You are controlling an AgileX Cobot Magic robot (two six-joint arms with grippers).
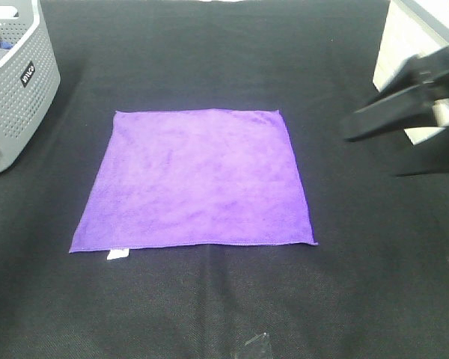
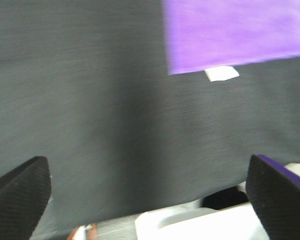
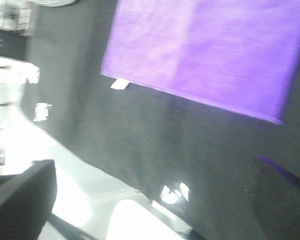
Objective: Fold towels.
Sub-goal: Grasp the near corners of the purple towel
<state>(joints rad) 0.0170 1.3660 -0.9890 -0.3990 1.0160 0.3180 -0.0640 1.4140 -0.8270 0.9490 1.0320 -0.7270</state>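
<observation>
The purple towel [image 1: 197,179] lies flat and spread out square in the middle of the black table, with its small white tag [image 1: 118,255] at the near left corner. My right gripper [image 1: 373,154] hovers blurred to the right of the towel, jaws apart and empty. The right wrist view shows the towel [image 3: 205,50] and its tag [image 3: 119,83] ahead of the open gripper [image 3: 150,190]. The left gripper [image 2: 150,200] is open and empty over bare black cloth, short of the towel's tagged corner [image 2: 221,73]. The left gripper does not show in the high view.
A grey perforated basket [image 1: 15,90] stands at the far left of the table. A pale box-like object [image 1: 408,52] sits at the far right behind the right arm. The black tablecloth [image 1: 209,314] surrounds the towel on all sides.
</observation>
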